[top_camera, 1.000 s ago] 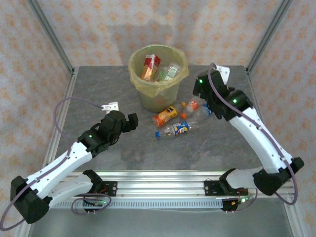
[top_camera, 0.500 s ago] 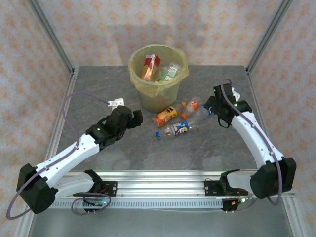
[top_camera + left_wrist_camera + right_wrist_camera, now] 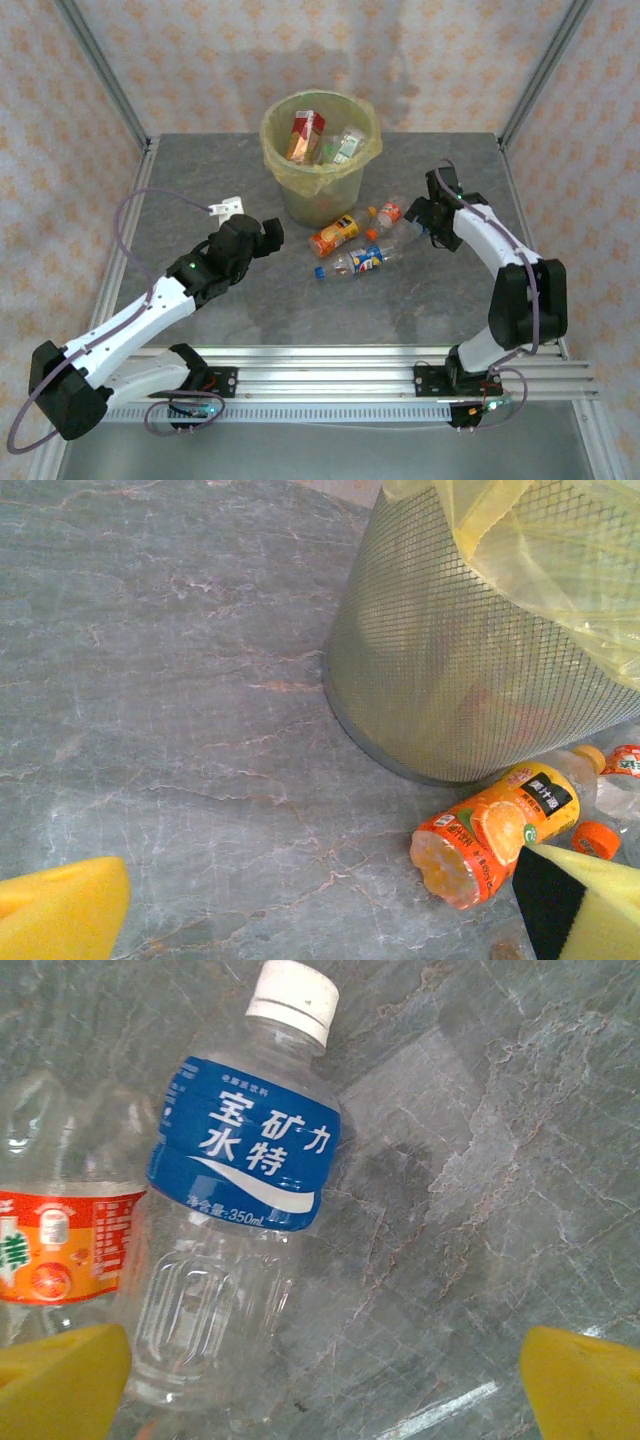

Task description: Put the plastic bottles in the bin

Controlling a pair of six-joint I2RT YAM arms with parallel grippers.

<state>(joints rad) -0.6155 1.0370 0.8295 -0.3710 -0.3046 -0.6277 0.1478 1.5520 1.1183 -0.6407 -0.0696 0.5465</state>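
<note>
The bin, a mesh bucket lined with a yellow-green bag, stands at the back centre and holds several items. In front of it lie plastic bottles: an orange one, a red-labelled one with an orange cap, one with a blue cap and a clear one. My left gripper is open, left of the orange bottle and the bin's wall. My right gripper is open just above the clear white-capped, blue-labelled bottle, whose base lies by one pad. The red-labelled bottle lies beside it.
A small white tag on a purple cable lies on the marble table behind my left arm. Metal frame posts stand at the back corners. An aluminium rail runs along the near edge.
My right arm has folded and come down, bringing its gripper low over the bottles. My left gripper moved forward toward the orange bottle, then eased back a little.
</note>
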